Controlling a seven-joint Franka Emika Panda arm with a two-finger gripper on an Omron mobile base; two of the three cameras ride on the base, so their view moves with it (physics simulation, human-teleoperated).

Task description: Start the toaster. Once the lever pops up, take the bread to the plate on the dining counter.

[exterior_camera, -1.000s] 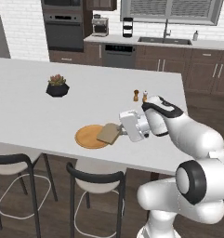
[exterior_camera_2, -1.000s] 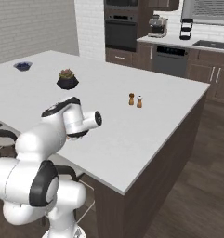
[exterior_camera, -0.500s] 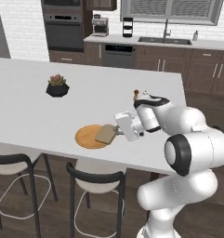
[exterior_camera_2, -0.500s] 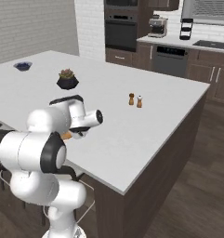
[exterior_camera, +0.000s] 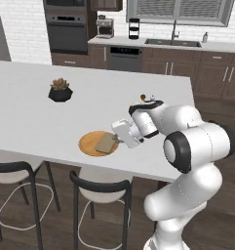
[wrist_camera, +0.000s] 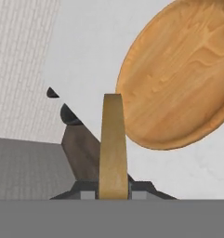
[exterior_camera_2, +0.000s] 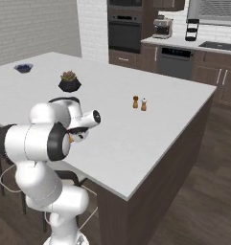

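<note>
The large smooth white rectangular slab bench (exterior_camera: 50, 102) carries one flat round orange-tan wood-grained plate (exterior_camera: 92, 145) near its front edge, above two black-framed stools (exterior_camera: 97, 188). One small dark faceted pot with a succulent (exterior_camera: 60, 91) stands farther back, and two little shakers (exterior_camera_2: 139, 102) sit toward the right edge. The gripper (exterior_camera: 117, 140) is clamped on one thin tan-brown bread slice (wrist_camera: 114, 144), held edge-on over the plate's rim.
</note>
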